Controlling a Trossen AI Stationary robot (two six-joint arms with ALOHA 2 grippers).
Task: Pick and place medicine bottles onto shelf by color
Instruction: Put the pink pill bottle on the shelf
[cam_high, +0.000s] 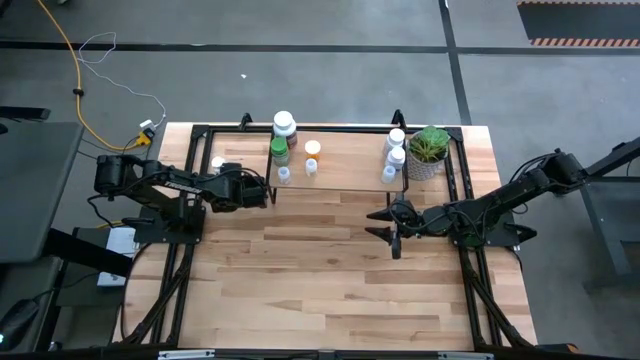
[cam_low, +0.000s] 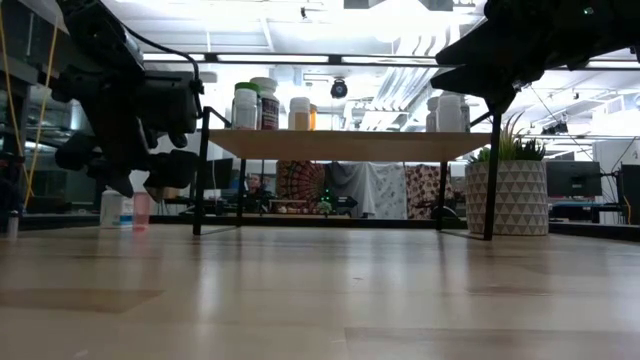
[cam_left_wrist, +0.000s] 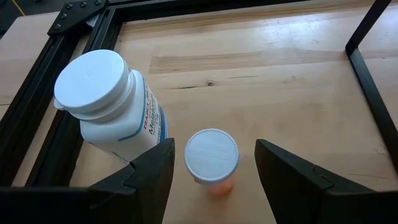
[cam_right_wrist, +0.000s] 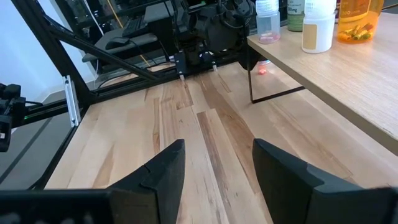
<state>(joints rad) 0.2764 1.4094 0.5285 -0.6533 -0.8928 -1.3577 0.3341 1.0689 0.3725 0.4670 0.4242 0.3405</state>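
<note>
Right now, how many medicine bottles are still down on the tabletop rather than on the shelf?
2: a large white bottle and a small orange bottle with a white cap, side by side on the tabletop off the shelf's left end. Others may be hidden.

Background stuff we can spot: a little potted plant sits at the far right of the wooden tabletop, green spiky leaves in a white pot with a triangle pattern. A yellow cable snakes across the grey floor off to the far left, with a thin white wire looped near it. Looking level across the table, we see patterned cloths hanging in the room behind, plus bright ceiling lights and a monitor on the right.
</note>
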